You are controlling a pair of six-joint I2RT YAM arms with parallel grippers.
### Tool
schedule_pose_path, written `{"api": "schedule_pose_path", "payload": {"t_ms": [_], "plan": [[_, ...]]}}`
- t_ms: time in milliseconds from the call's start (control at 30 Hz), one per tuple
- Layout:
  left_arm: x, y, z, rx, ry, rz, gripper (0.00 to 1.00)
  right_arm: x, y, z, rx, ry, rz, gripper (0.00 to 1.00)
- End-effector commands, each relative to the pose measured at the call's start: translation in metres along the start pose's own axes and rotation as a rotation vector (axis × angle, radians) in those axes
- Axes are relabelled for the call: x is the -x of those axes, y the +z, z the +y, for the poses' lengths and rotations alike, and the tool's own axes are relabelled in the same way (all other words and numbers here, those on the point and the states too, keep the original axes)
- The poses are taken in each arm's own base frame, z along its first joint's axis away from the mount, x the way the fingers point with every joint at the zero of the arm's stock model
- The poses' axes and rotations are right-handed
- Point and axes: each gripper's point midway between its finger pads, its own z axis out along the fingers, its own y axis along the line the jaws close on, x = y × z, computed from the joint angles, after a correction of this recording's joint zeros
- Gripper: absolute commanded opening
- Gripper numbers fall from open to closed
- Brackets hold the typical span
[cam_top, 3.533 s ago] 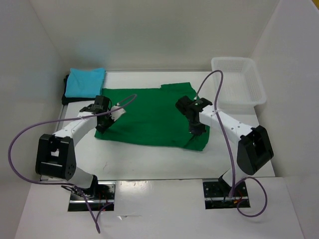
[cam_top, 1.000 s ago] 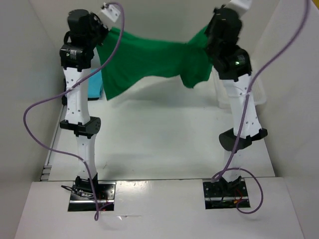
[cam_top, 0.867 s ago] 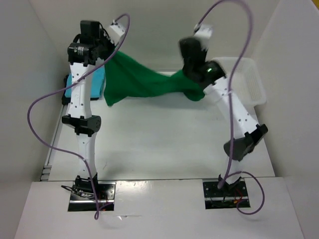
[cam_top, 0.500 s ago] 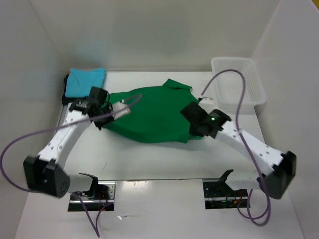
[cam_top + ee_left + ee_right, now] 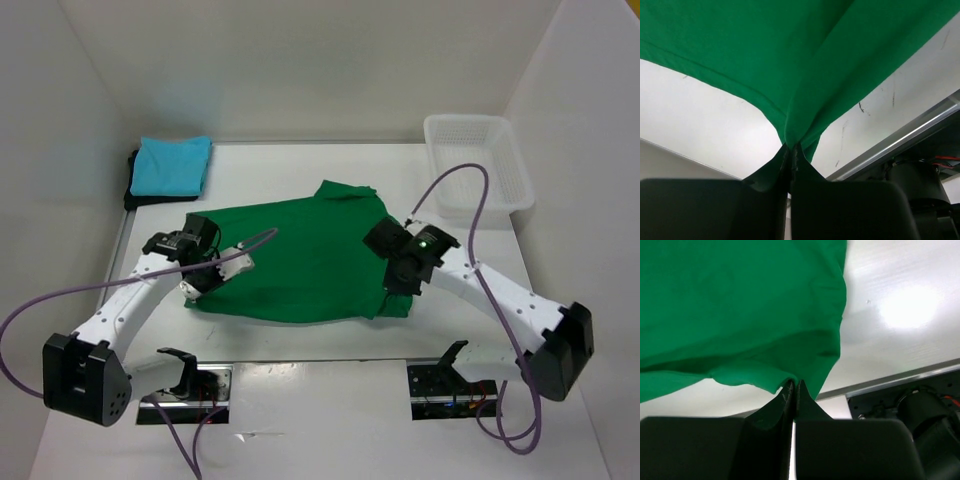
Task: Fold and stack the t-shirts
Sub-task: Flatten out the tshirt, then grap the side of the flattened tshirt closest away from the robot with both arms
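Note:
The bright green t-shirt (image 5: pixel 300 255) lies spread on the white table, its near edge lifted a little at both corners. My left gripper (image 5: pixel 197 285) is shut on its near left corner; the left wrist view shows green cloth (image 5: pixel 790 75) pinched between the closed fingers. Pinching the near right corner is my right gripper (image 5: pixel 397 290), also shut, with the green cloth (image 5: pixel 740 315) fanning out from its tips. At the back left, a folded turquoise t-shirt (image 5: pixel 172 165) rests on a folded black t-shirt (image 5: pixel 132 185), which shows only at its edges.
A white mesh basket (image 5: pixel 478 160) stands at the back right corner. White walls close in the table on three sides. The table's near metal edge (image 5: pixel 900 145) and the arm bases lie just behind the grippers.
Both arms swung down from high at the back, carrying the green shirt, and pulled it toward the near edge. It now lies spread flatter and closer to the bases.

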Motion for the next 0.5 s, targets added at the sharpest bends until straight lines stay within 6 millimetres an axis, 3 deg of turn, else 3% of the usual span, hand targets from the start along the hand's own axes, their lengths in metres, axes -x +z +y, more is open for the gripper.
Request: {"api": "schedule_pose_path", "payload": {"t_ms": [0, 33, 100, 133, 233, 400, 467], "plan": [[-0.004, 0.004, 0.005, 0.022, -0.081, 0.053, 0.00, 0.024, 0.008, 0.021, -0.009, -0.060, -0.058, 0.00], [-0.007, 0.007, 0.007, 0.035, -0.097, 0.072, 0.00, 0.030, 0.018, 0.032, -0.025, -0.087, -0.068, 0.00], [-0.016, 0.007, 0.017, 0.082, -0.166, 0.111, 0.00, 0.056, 0.031, 0.038, -0.046, -0.120, -0.115, 0.00], [-0.018, 0.009, 0.021, 0.096, -0.190, 0.122, 0.00, 0.069, 0.044, 0.054, -0.031, -0.127, -0.135, 0.00], [-0.020, 0.008, 0.031, 0.133, -0.263, 0.137, 0.00, 0.106, 0.070, 0.069, -0.059, -0.151, -0.193, 0.00], [-0.020, 0.015, 0.045, 0.203, -0.366, 0.136, 0.00, 0.159, 0.093, 0.072, -0.106, -0.138, -0.248, 0.00], [-0.019, 0.025, 0.047, 0.207, -0.384, 0.146, 0.00, 0.162, 0.106, 0.075, -0.128, -0.189, -0.241, 0.00]]}}
